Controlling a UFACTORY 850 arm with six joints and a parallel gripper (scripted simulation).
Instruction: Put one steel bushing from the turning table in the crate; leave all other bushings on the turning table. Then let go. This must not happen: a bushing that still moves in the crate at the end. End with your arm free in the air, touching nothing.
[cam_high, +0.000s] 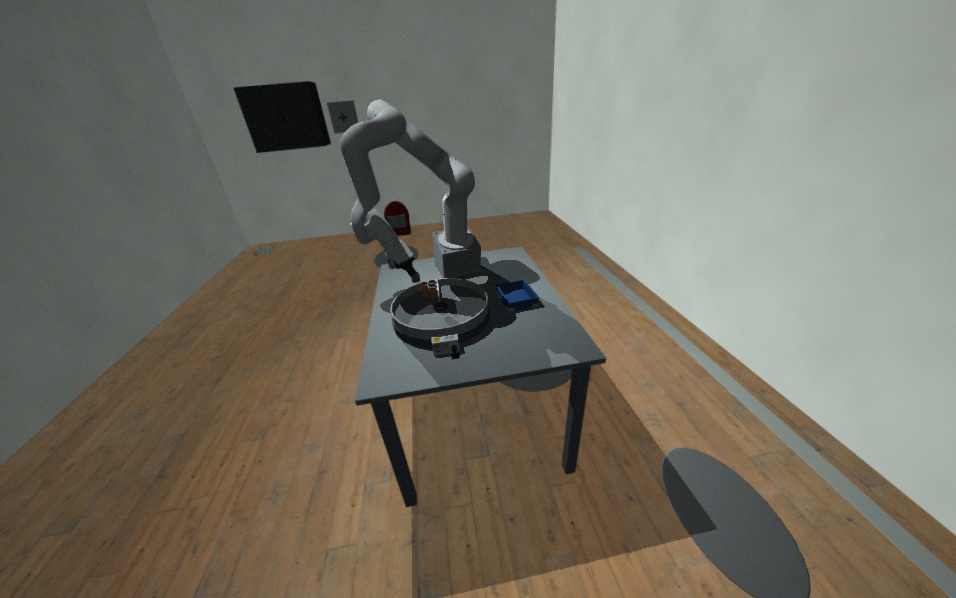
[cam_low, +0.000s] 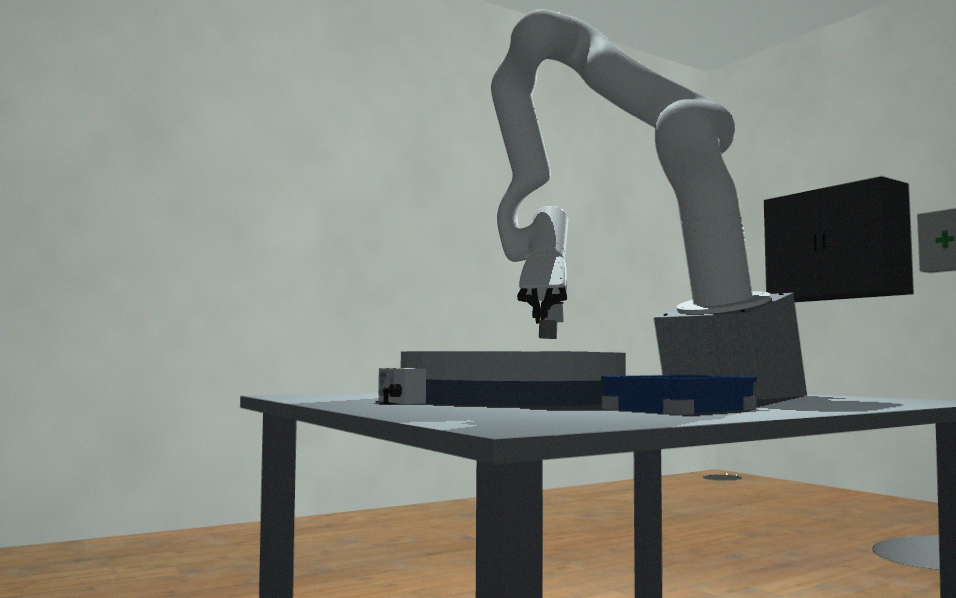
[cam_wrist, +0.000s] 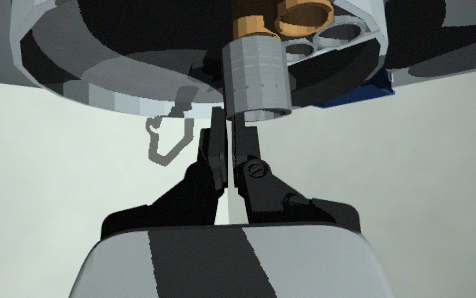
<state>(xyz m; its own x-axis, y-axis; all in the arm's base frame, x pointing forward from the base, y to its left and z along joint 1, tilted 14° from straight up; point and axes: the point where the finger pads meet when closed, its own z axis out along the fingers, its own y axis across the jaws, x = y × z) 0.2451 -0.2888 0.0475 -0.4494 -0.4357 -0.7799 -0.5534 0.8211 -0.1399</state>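
A dark grey flat-topped desk (cam_high: 549, 338) on four dark square legs stands on a brown wooden plank floor (cam_high: 176, 437). Behind the desk, a black square cabinet (cam_high: 282, 116) hangs on the pale grey back wall (cam_high: 451, 63), with a small grey sign bearing a green cross (cam_high: 342, 116) just beside it. Lower on that wall, behind the desk, sits a red rounded box (cam_high: 398, 216). On the floor in front of the desk and off to its side lies a flat grey round disc (cam_high: 747, 528). A grey strip (cam_high: 775, 423) runs along the floor at the foot of the side wall.
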